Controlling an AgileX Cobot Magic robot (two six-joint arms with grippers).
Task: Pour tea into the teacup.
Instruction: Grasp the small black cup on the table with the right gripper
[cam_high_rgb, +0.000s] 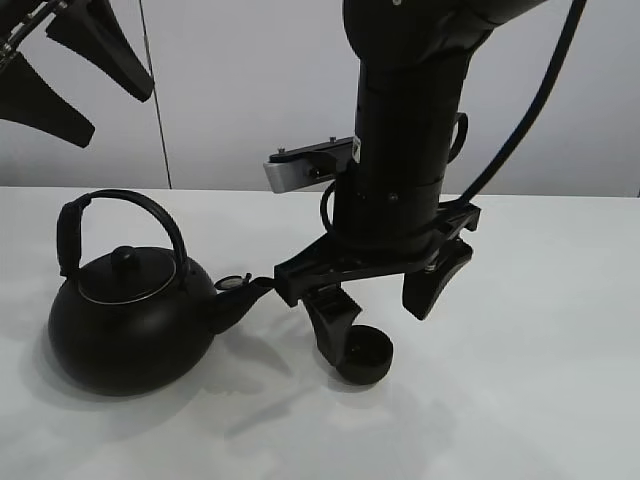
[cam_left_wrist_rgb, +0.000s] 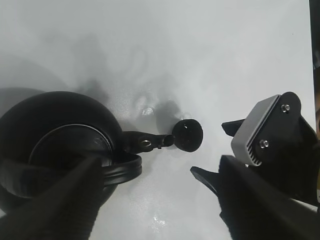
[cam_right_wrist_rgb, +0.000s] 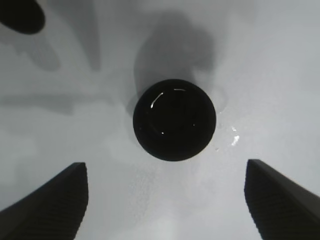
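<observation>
A white table (cam_high_rgb: 540, 400) seen from a high camera; on it, towards the left, we see a large round black kettle (cam_high_rgb: 130, 320) standing upright, its lid on and its arched handle raised; its spout points right, towards the teacup (cam_high_rgb: 365, 357); the teacup is a small black handleless bowl standing upright on the table near the middle, close to the spout's tip but apart from it

The right gripper (cam_high_rgb: 385, 315) hangs low over the table on its thick black arm, its two fingers spread wide and holding nothing; one finger comes down just beside the teacup, and we cannot tell whether it touches the rim; the other finger is well off to the right; in the right wrist view the teacup (cam_right_wrist_rgb: 174, 119) sits just ahead of the right gripper (cam_right_wrist_rgb: 165, 167), centred on the gap and not clasped; its inside is dark with a few bright glints, and we cannot tell whether it holds liquid; small shiny spots (cam_right_wrist_rgb: 234, 138) lie on the table just beside it

The left gripper (cam_high_rgb: 115, 118) is raised high at the upper left, well above the kettle, its fingers apart and empty; from the left wrist view we look down on the kettle (cam_left_wrist_rgb: 55, 130), the teacup (cam_left_wrist_rgb: 187, 135) just off the spout's end, and the right gripper (cam_left_wrist_rgb: 160, 170)
</observation>
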